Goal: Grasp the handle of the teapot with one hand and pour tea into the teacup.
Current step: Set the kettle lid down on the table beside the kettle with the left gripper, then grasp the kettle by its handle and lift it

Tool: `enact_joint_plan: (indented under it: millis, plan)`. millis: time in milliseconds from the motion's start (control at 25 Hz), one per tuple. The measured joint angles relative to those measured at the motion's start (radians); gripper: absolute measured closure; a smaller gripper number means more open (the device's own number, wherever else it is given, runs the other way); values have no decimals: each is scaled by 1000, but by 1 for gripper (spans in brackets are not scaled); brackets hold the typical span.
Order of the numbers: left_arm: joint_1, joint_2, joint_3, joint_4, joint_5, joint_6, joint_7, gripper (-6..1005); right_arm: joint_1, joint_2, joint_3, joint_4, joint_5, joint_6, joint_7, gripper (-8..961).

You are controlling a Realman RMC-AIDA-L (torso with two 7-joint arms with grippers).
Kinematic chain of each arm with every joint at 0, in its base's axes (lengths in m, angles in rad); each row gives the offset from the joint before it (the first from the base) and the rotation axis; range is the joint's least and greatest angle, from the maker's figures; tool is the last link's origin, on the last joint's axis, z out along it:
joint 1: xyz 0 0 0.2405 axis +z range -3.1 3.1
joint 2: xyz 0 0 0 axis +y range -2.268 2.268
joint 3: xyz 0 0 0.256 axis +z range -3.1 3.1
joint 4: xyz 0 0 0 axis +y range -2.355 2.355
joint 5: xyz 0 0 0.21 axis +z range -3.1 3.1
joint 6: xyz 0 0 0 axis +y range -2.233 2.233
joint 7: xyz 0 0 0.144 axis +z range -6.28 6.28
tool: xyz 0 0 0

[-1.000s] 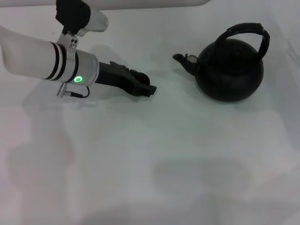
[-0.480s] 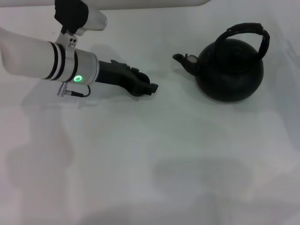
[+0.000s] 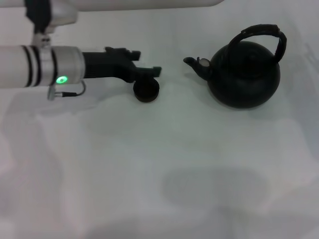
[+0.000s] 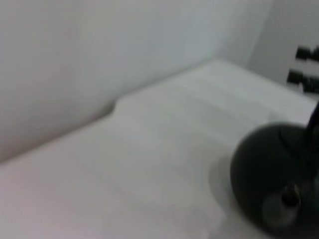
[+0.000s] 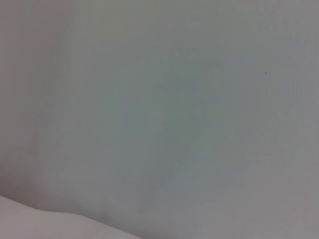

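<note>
The round matte black teapot (image 3: 244, 74) stands on the white table at the right, its spout (image 3: 192, 62) pointing left. Its thick black arched handle (image 3: 264, 31) stands over the top. The small dark teacup (image 3: 146, 90) sits on the table to the left of the spout, with nothing touching it. My left gripper (image 3: 144, 62) is open and empty, hovering just above and behind the cup. The teapot also shows blurred in the left wrist view (image 4: 274, 174). Two black prongs (image 4: 305, 64) beyond it look like my right gripper.
The white table (image 3: 159, 164) stretches toward me from the cup and teapot. A white wall (image 4: 99, 59) rises behind the table. The right wrist view shows only a plain pale surface (image 5: 159, 119).
My left gripper, which was down around the teacup, has opened and lifted. The cup now stands alone on the table. The teapot has not moved.
</note>
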Motion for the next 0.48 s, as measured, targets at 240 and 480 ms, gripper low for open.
enact_joint_plan:
  millis: [240, 480]
  plan:
    - [165, 1, 1, 31, -265, -81, 243, 146, -18, -5, -13, 24, -9, 9, 10, 83]
    - [364, -3, 1, -48, -661, -257, 707, 147, -85, -32, -74, 162, -118, -39, 158, 83]
